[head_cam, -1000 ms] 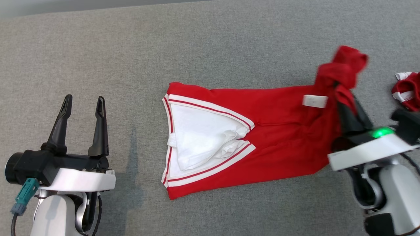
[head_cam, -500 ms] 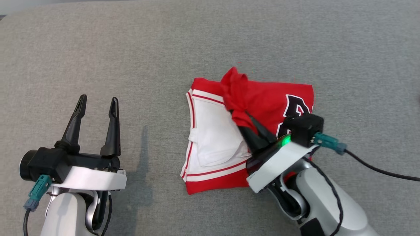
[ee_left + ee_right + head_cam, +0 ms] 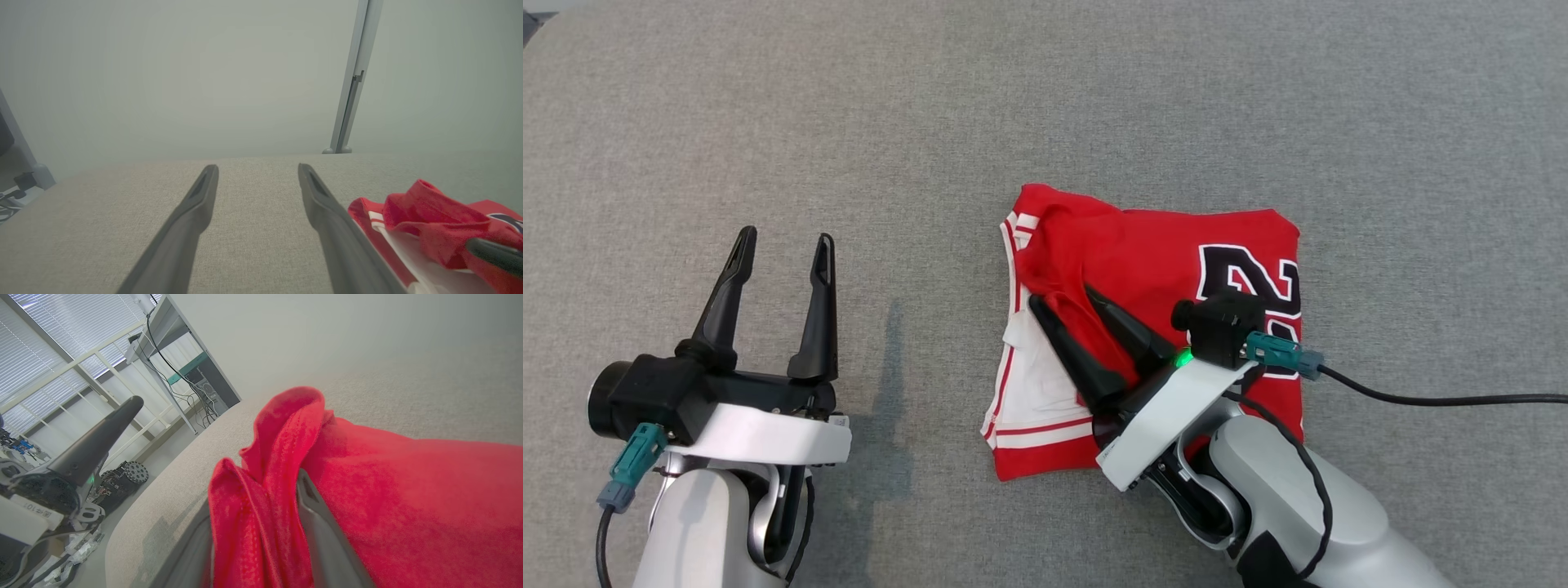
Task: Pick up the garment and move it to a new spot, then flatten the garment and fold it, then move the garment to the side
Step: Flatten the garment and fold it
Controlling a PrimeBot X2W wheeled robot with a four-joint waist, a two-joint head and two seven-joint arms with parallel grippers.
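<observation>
The red jersey with white trim and a black-and-white number lies folded in half on the grey padded table, right of centre. My right gripper rests on its left part, open, jaws spread. In the right wrist view a bunched red fold lies loosely between the fingers. My left gripper stands open over bare table, well left of the jersey, with nothing in it. The left wrist view shows the jersey's edge to the right of that gripper.
A black cable runs from my right wrist toward the right edge. Past the table's far edge, the left wrist view shows a pale wall and a metal post. The right wrist view shows window blinds and a desk with cables.
My right gripper carried the jersey's right end leftward over the rest, folding it in half, then lowered and opened, letting the cloth go. The head camera shifted; the left arm kept still.
</observation>
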